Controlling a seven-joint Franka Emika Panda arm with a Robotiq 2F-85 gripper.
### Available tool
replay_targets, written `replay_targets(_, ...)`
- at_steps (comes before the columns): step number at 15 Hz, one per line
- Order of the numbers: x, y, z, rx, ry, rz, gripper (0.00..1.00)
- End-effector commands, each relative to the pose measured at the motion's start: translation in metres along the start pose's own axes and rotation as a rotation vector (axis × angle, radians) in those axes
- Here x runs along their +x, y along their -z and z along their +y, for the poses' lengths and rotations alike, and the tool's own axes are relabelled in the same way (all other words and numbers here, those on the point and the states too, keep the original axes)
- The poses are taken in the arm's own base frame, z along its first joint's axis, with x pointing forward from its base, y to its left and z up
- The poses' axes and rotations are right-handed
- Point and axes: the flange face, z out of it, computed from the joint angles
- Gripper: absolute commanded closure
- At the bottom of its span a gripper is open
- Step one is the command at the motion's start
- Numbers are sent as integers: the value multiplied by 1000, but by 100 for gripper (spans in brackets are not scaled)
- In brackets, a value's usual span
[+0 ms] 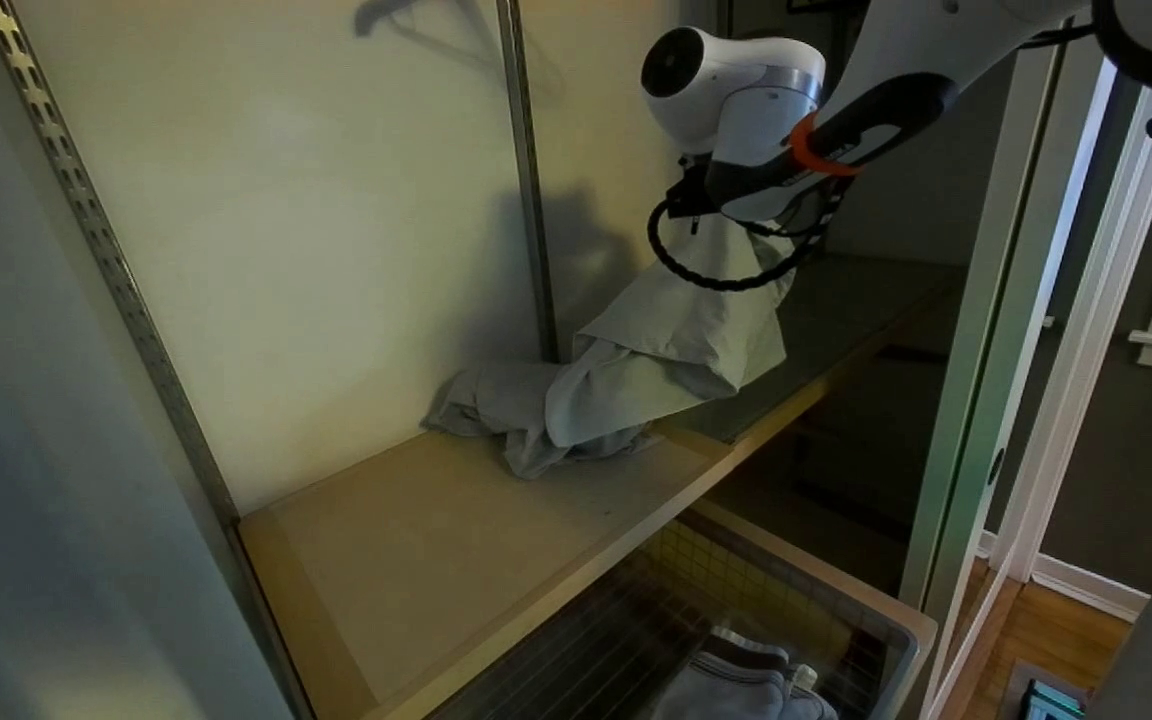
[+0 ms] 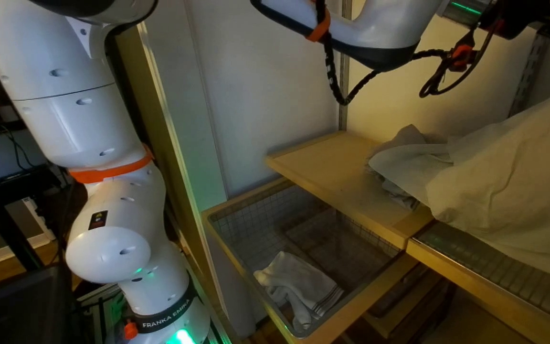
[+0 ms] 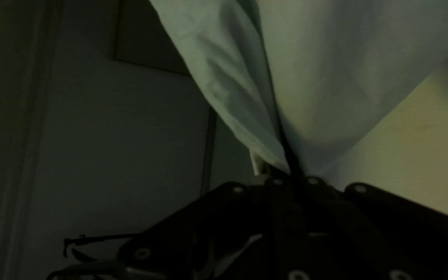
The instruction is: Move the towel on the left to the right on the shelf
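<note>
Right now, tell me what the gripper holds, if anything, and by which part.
The gripper holds the pale towel by its gathered upper end, with the rest draping down.

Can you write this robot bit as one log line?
gripper: shut on towel | towel: hanging over shelf | release: not yet | pale cloth: in basket below
</note>
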Motion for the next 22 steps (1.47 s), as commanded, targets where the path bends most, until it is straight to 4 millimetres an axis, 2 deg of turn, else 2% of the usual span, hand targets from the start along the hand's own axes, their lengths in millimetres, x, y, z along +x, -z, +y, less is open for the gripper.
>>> replay_targets(1,1,0,-1,0,-2,0,97)
replay_targets(5,4,1,-2,2,-6,4,99)
replay_targets(6,6,-9,-6,-24,-45,61,99)
replay_targets(9,9,-46,-16,-70,-119,207,99)
replay_targets(14,-10,-109,-27,-180,-224,393,99)
replay_targets(17,-18,-155,-26,-259,-280,501,99)
replay_targets(21,-24,-199,-20,-384,-346,644,99)
replay_targets(22,-26,-205,-19,-419,-363,679,72)
